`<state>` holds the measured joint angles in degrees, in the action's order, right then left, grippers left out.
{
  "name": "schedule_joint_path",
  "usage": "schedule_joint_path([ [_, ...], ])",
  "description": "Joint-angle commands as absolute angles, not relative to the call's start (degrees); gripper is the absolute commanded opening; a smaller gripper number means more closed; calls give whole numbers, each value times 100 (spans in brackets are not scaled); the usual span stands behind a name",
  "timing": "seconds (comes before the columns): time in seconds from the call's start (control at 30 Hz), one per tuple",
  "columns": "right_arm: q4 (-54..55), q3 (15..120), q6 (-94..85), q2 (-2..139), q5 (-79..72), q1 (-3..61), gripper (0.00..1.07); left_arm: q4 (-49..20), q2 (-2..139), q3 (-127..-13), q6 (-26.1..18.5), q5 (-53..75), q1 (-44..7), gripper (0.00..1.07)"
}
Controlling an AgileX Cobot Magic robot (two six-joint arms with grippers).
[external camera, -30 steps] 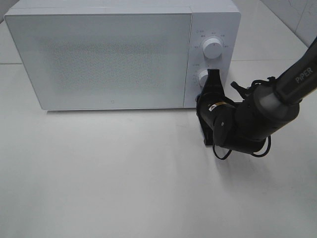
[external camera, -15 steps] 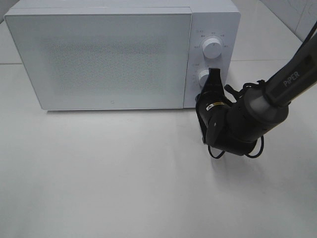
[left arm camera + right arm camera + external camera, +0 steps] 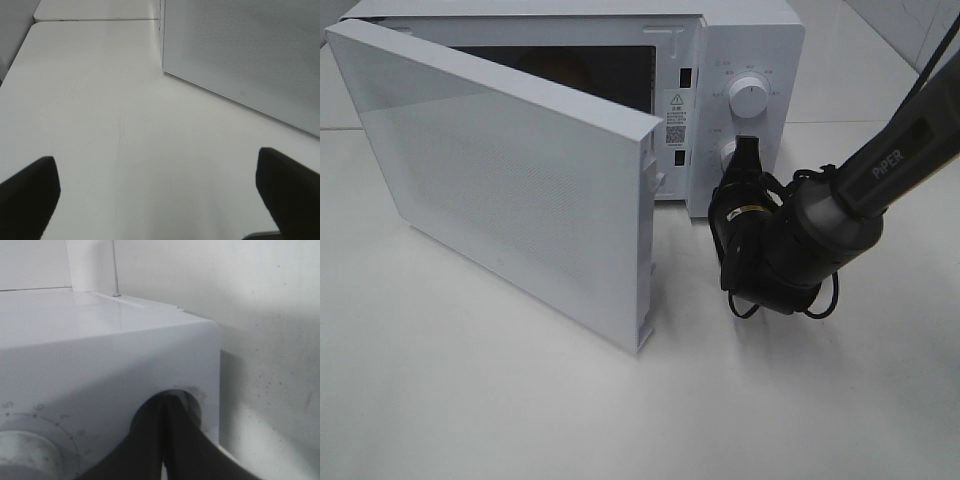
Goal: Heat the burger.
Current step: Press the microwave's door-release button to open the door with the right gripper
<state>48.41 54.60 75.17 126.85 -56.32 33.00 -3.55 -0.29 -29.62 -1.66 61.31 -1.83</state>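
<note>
The white microwave [image 3: 752,40] stands at the back with its door [image 3: 500,180] swung partly open toward the front. In its dark cavity a dim brownish shape [image 3: 558,66] shows; I cannot tell whether it is the burger. My right gripper [image 3: 745,152] is shut, its tip against the lower control [image 3: 728,155] of the panel. The right wrist view shows the closed fingertips [image 3: 166,415] pressed into a round recess in the microwave's front [image 3: 100,355]. My left gripper [image 3: 160,195] hovers over the table, open and holding nothing, facing the door panel [image 3: 240,45].
The open door reaches far out over the white table [image 3: 470,400], taking up the left and middle. An upper dial [image 3: 750,97] sits above the pressed control. The black right arm [image 3: 840,210] comes in from the right edge.
The microwave door was closed in both earlier frames and now stands swung partly open to the front. The right gripper stays shut at the lower control, its arm shifted slightly left.
</note>
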Motion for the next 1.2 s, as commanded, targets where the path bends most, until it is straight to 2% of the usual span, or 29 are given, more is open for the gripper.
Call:
schedule_joint_path([
  [0.03, 4366, 5953, 7368, 12674, -6320, 3077, 0, -332, -57, -2956, -115, 6142, -160, 100],
  [0.53, 4544, 5924, 7248, 12651, -5712, 3140, 0, -332, -57, -2956, -115, 6142, -160, 100],
  [1.2, 4578, 4687, 6612, 11602, -3810, 3151, 0, -332, -57, -2956, -115, 6142, -160, 100],
])
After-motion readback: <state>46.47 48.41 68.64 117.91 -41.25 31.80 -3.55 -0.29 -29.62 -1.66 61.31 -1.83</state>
